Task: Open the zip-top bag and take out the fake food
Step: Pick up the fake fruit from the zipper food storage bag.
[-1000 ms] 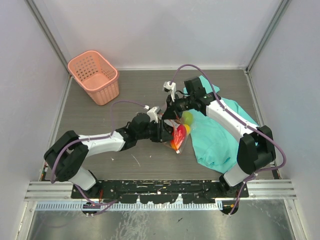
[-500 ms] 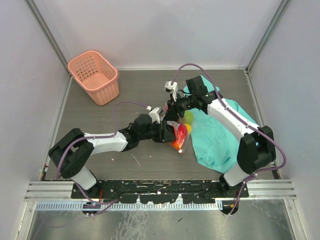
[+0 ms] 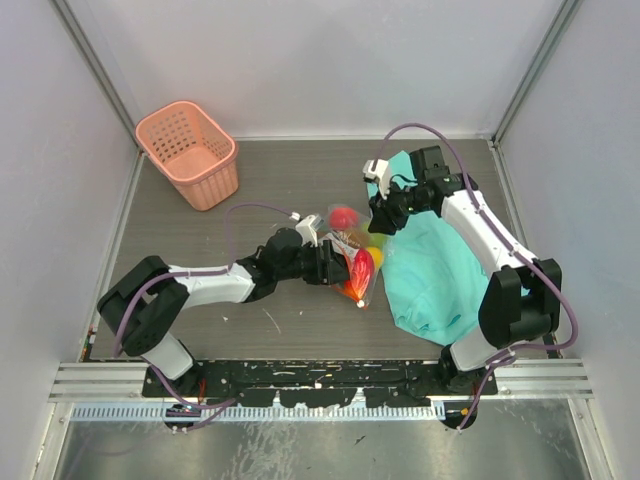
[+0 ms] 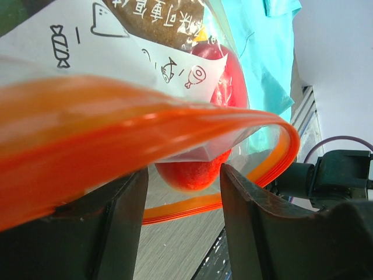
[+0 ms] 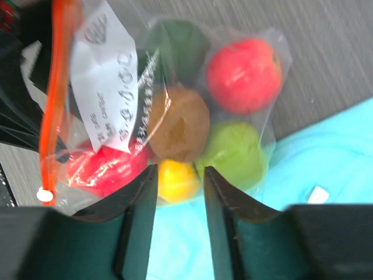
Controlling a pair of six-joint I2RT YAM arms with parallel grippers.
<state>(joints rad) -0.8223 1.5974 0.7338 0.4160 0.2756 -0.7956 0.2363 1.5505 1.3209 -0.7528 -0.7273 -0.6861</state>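
Zip-top bag lies with its long axis across the table; zip end in left tool, not clamped. Right tool parted, empty.

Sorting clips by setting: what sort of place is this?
Likely a lab robot test cell: plain white walls enclose a small grey table, with staged props, a pink basket and a teal cloth.

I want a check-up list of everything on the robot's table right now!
Surface: grey table, no spills seen.
Job's things: zip-top bag with fake food still inside.
Clutter: teal cloth under the bag's far end; pink basket in the far left corner.
Grippers: left gripper is parted at the bag's orange zip edge; right gripper hovers open above it.
Cables: purple cable looping over each arm.
Surroundings: plain walls, nothing seen.
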